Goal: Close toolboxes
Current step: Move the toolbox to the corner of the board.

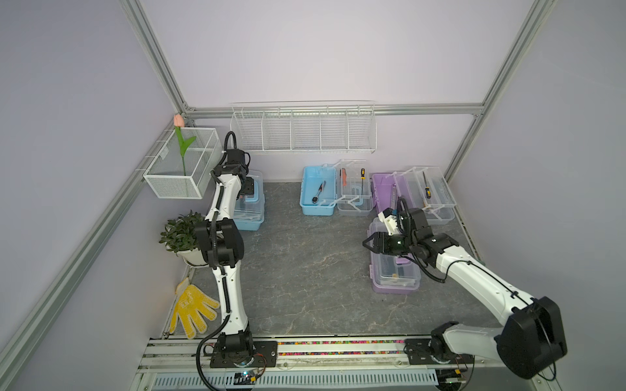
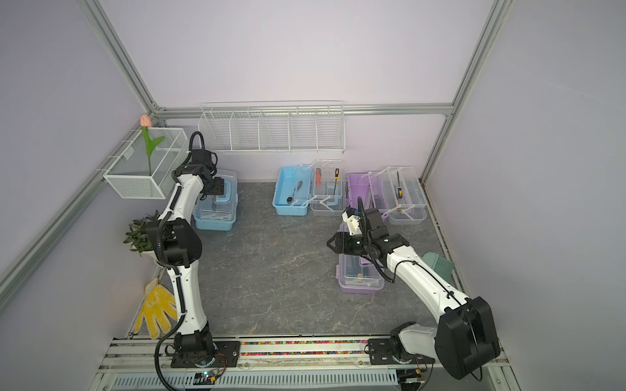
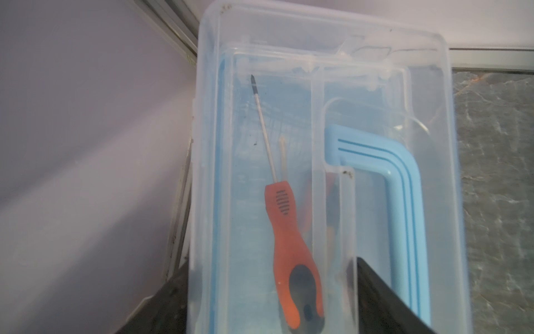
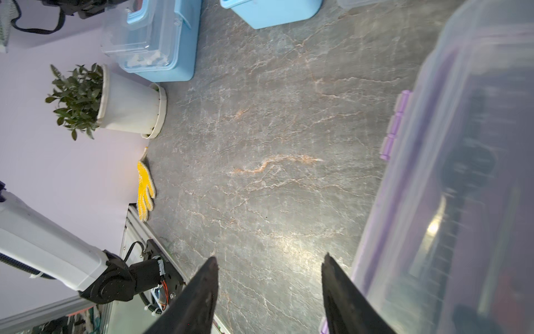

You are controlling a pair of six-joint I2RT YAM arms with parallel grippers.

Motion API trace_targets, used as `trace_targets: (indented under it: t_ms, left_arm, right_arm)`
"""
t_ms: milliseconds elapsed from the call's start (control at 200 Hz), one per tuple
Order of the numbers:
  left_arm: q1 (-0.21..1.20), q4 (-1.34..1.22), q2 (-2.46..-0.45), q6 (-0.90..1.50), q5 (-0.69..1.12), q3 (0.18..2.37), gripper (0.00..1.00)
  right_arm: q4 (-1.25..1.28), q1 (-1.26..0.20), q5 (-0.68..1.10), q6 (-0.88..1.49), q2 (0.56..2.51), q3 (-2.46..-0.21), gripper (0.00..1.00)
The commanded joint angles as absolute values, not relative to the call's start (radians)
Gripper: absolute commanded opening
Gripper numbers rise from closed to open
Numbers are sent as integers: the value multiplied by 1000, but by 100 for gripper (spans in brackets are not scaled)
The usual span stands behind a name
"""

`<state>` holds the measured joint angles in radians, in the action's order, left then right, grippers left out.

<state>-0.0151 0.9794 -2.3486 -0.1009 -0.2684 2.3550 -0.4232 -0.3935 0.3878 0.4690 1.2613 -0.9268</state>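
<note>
Nearest, the right tool (image 4: 270, 260) is seen above the grey marbled table (image 1: 305, 270), pointed toward the robot's left. Its two dark fingers are parted with a clear gap, and nothing is gripped between them. One finger lies just beside the closed purple toolbox (image 1: 394, 274); contact cannot be told. This box is set on the right side of the table, its long axis running from near to far, its clear lid down. Its purple latch (image 4: 396, 124) is turned toward the middle of the table.

Farther off, on the left by the wall, a closed light-blue toolbox (image 1: 250, 210) is placed, its long axis also near to far. The left tool (image 3: 271, 263) is lowered over it, opened wide. One finger is seen outside the lid's wall-side edge and the other on top, next to the light-blue handle (image 3: 404, 202). Whether the lid is pressed cannot be told. An orange screwdriver (image 3: 289, 240) is seen through the lid.

Farthest, against the back wall, an open light-blue toolbox (image 1: 318, 196) and an open purple toolbox (image 1: 386, 189) are set side by side. Their clear trays are fanned out toward the robot's right.
</note>
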Motion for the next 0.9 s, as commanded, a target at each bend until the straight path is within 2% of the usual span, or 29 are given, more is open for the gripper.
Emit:
trace_targets:
  t_ms: [0,120,370,490,695,895]
  left_arm:
    - [-18,1078,-2382,-167,-337,2397,87]
    - [-18,1044,-2346,-167,-341,2336,100]
    - [-13,1054,-2299,-173,-335,2304,100]
    - [7,1075,-2257,-174,-356,2308,100]
    - [50,1156,-2185,-122,-389,2337,100]
    - [87,1302,-2108,9,-348,2386,100]
  right_arm:
    - [-504,-360,295,428,1205,-926,61]
    - [-581,-339,188,385,1201,-960,67]
    - [-662,-214,69,377,1194,-989,77]
    - [-673,-113,71,363,1204,-1001,80]
    - [-691,-88,108,325,1277,-1019,79]
    - [-719,-95,129,328,1284,-1000,71]
